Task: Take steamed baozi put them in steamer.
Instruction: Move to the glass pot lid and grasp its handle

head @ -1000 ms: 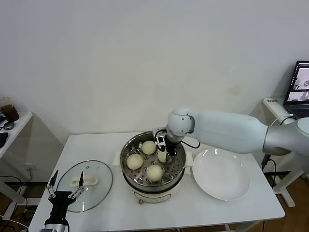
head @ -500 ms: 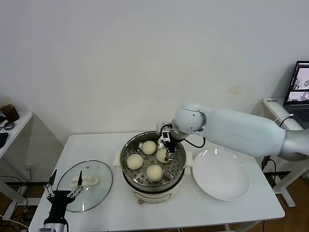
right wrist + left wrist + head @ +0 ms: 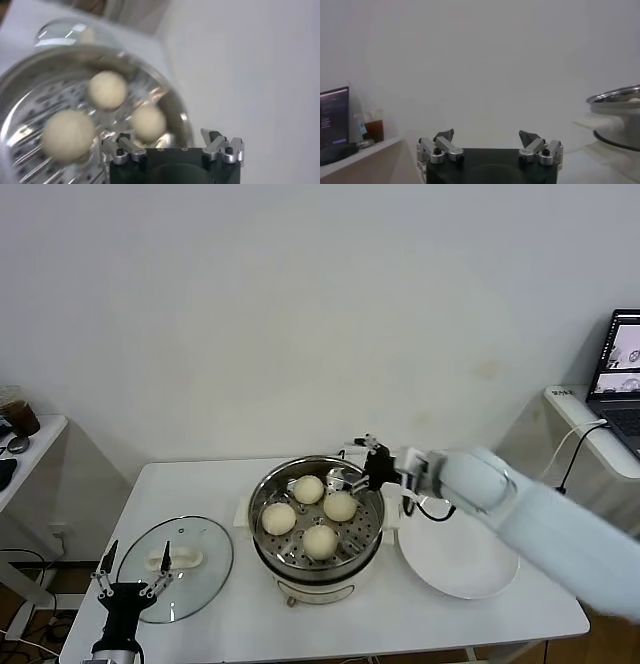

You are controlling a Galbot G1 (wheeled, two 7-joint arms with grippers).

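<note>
All four pale round baozi (image 3: 340, 506) sit inside the shiny perforated steel steamer (image 3: 268, 484), left of the empty, wide-open right gripper (image 3: 372, 459) at its far-right rim.

I see my right claw (image 3: 172, 145) spread wide above the shiny round steel steamer (image 3: 30, 80), four pale cream buns (image 3: 107, 89) inside.

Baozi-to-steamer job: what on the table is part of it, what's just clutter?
Job:
- four steamed baozi, all in the steamer
- steamer at table centre
- right gripper, open, empty, above the steamer's right rim

Lying about:
- glass lid left of the steamer
- white plate to its right, nothing on it
- left gripper, open, held up beside the lid
</note>
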